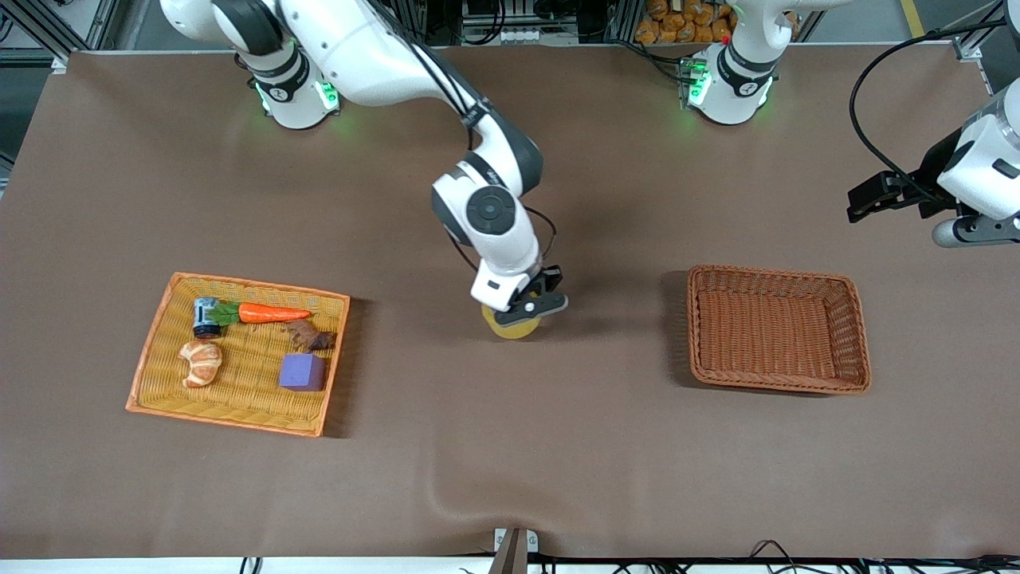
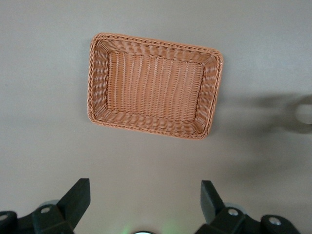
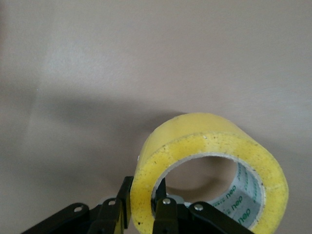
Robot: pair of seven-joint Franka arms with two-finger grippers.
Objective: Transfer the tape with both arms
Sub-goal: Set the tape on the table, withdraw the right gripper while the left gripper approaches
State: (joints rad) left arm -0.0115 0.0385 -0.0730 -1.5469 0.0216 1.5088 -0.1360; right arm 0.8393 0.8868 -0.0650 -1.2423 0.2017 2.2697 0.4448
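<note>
The tape is a yellow roll with a pale grey core, between the two baskets at the middle of the table. My right gripper is shut on it; in the right wrist view one finger is outside the tape's wall and one inside the core, the gripper pinching the wall. I cannot tell whether the roll touches the table. My left gripper waits high at the left arm's end of the table; in the left wrist view it is open and empty.
An empty brown wicker basket lies toward the left arm's end, also in the left wrist view. An orange basket toward the right arm's end holds a carrot, a purple block, a croissant, a brown toy and a small can.
</note>
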